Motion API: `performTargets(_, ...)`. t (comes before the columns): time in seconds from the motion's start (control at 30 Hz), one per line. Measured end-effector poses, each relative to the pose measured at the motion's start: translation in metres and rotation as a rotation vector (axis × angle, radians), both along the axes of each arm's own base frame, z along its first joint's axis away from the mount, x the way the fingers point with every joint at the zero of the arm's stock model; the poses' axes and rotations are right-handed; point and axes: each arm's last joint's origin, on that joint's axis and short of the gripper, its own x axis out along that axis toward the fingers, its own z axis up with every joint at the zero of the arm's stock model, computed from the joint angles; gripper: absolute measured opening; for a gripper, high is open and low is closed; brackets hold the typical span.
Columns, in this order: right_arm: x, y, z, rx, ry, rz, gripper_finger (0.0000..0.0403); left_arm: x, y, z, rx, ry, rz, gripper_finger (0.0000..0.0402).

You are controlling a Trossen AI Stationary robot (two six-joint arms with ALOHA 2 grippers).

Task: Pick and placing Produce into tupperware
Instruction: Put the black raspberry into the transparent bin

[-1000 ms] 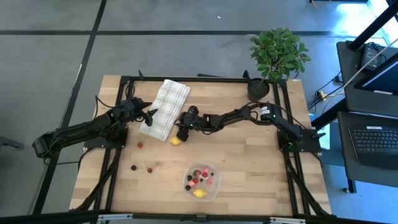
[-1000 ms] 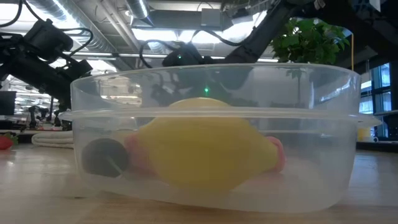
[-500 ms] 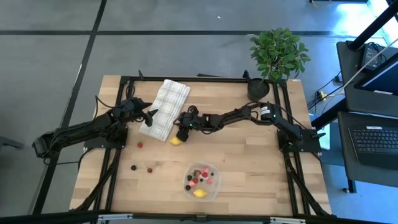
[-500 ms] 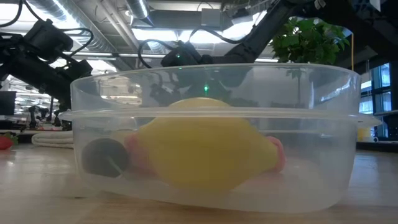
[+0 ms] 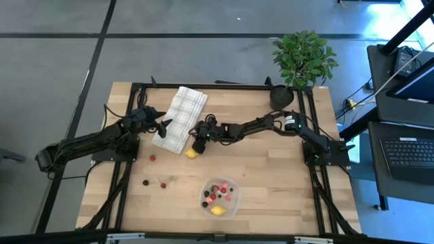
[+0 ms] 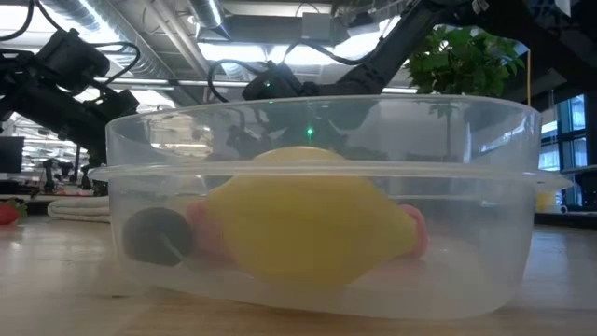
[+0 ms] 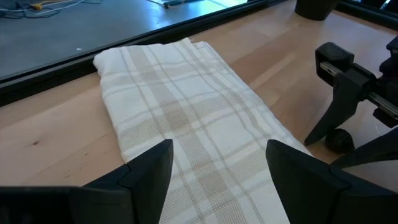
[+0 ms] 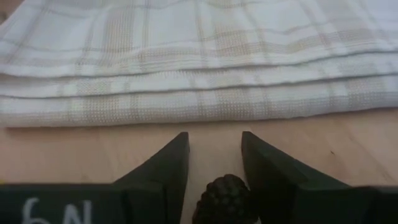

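The clear tupperware (image 5: 220,197) stands near the table's front edge and holds red, pink and dark berries and a yellow lemon (image 6: 298,224). A second lemon (image 5: 192,153) lies by the near corner of the checked cloth (image 5: 180,118). My right gripper (image 5: 199,145) is down at the cloth's near edge, shut on a dark berry (image 8: 224,198). My left gripper (image 7: 217,180) is open and empty above the cloth's left part. Loose berries (image 5: 153,158) lie on the wood at the near left. My right gripper pinches the dark berry's two sides (image 8: 208,193) between its two fingers (image 8: 174,165). The fingers slant down from the table's right side, pointing at the cloth's folded edge. In the left wrist view the berry (image 7: 339,140) sits at table level; I cannot tell whether it rests on the wood.
A potted plant (image 5: 302,61) in a black pot stands at the far right corner. Two more berries (image 5: 154,183) lie left of the tupperware. A black frame (image 5: 224,87) runs along the table's edges. Bare wood lies between the cloth and the tupperware.
My right gripper has shifted a little at the cloth's near edge, seen in the low view, and then kept still; which way it went does not show plainly.
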Motion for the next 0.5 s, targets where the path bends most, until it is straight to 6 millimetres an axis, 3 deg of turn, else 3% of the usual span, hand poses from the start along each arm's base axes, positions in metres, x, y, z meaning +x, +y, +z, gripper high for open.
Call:
performTargets(0.23,0.0005,0.0057,0.001,-0.01,0.002,0.02,0.0171,0.0,0.0,0.0001,0.0,0.0,0.0,0.025)
performTargets(0.5,-0.0006,0.0078,0.0069,-0.004,0.008,0.022,0.0169,0.0,0.0,0.0,0.0,0.0,0.0,0.025)
